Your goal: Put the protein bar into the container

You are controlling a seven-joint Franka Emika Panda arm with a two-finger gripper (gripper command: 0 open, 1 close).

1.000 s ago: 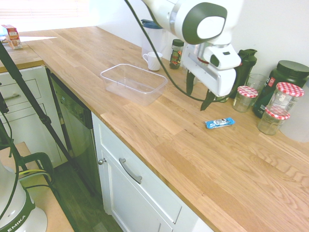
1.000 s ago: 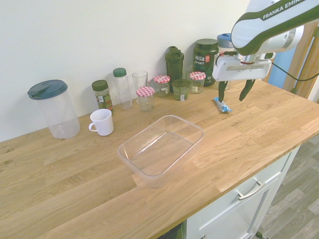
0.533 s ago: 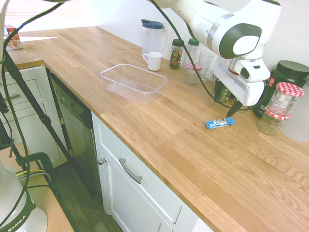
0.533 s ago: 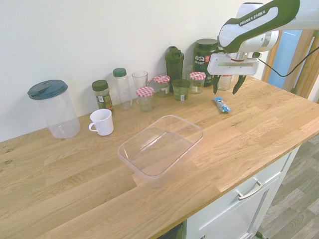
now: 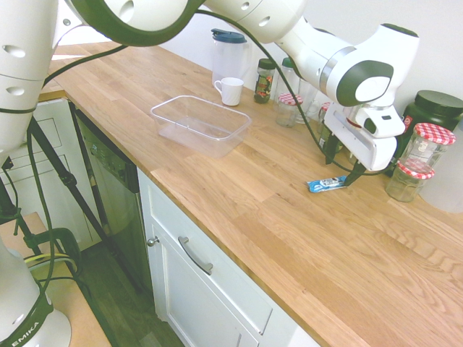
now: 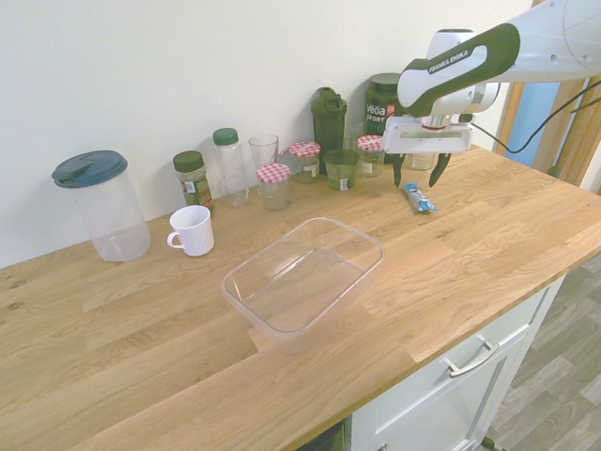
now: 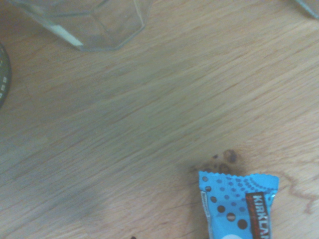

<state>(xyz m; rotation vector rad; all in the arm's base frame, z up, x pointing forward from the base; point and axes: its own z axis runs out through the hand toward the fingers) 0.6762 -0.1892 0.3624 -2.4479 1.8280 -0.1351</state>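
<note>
From my first exterior view I look down along the wooden counter (image 5: 239, 210) from its cabinet side, fairly far back. My second exterior view looks down from the same side, towards the wall (image 6: 225, 66). Both share the clear container (image 5: 199, 126) and the blue protein bar (image 6: 419, 197). My wrist view faces down at the wood from close by, catching part of that bar.

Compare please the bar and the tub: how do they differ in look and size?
The bar is bright blue and printed; the tub is clear and plain.
The bar is small and flat, while the tub is much larger, hollow and open-topped.
Both are oblong and rest on the counter.
</note>
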